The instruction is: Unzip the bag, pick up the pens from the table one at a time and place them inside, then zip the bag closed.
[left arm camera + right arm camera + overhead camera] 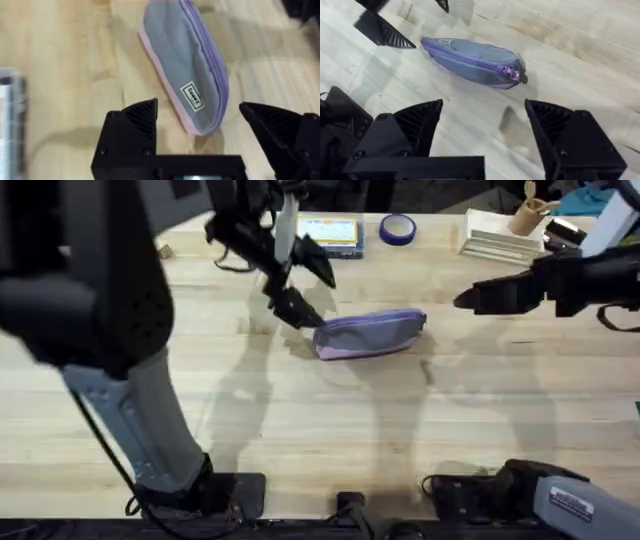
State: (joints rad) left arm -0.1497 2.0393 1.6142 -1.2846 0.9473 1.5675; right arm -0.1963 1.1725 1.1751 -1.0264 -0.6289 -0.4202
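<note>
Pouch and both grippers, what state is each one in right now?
Pouch: zipped shut, lying on the table, nothing gripping it.
Left gripper: open, hovering at one end of the pouch.
Right gripper: open, off the pouch's zipper-pull end.

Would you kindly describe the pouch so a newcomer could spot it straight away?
On the wooden table, look just past the middle, between the left gripper and the right gripper. The pouch lies flat there: soft, oblong, grey and lavender, with a zipper along its length, unlike the rigid yellow-labelled box farther back.
</note>
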